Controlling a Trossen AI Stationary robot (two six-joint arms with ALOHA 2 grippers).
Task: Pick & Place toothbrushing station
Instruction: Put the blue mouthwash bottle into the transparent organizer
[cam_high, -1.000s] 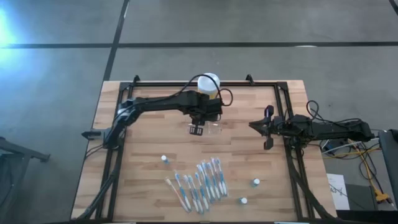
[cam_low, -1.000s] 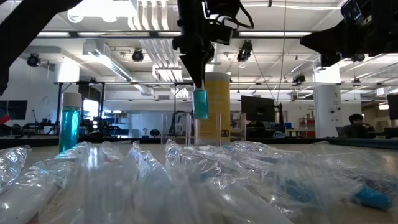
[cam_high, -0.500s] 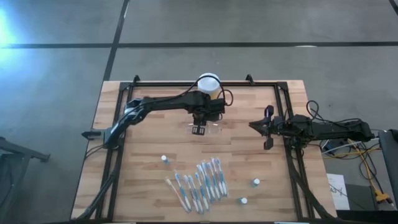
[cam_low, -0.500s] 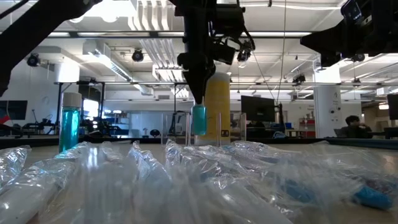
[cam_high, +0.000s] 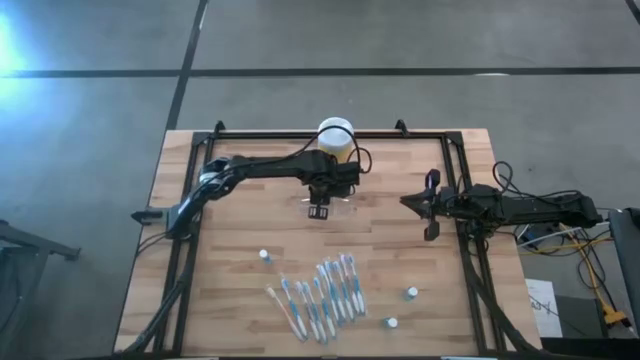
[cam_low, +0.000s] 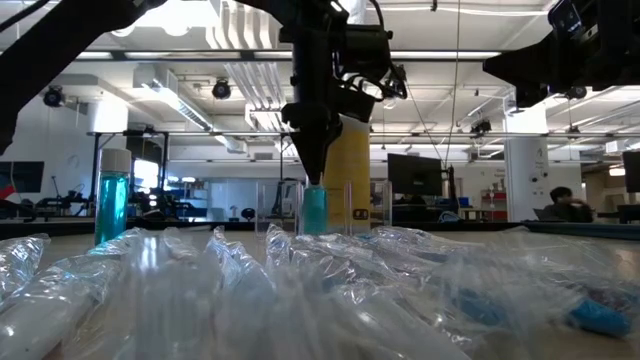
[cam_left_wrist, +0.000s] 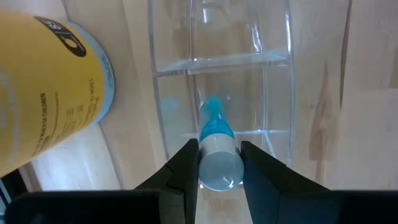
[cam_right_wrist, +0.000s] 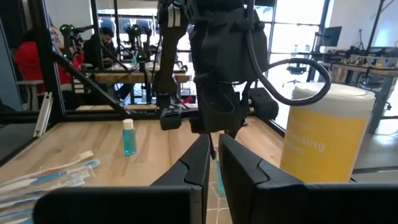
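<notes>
Pale matt wooden table (cam_high: 240, 230) with visible grain, clear glossy plastic toothbrushing station (cam_left_wrist: 221, 81), glossy yellow jar (cam_left_wrist: 46, 87), translucent blue bottle (cam_left_wrist: 216, 152) with smooth grey cap, crinkled shiny plastic wrappers (cam_low: 330, 290)

Bright ceiling lights (cam_low: 245, 40) glare at twelve o'clock in the low view; near wrapped brushes (cam_low: 300, 290) blur. Blue flare at nine o'clock overhead.

Yellow jar (cam_high: 335, 139) stands at the table's (cam_high: 240, 300) far edge. Wrapped toothbrushes (cam_high: 320, 295) lie fanned near three small bottles (cam_high: 264, 256).
</notes>
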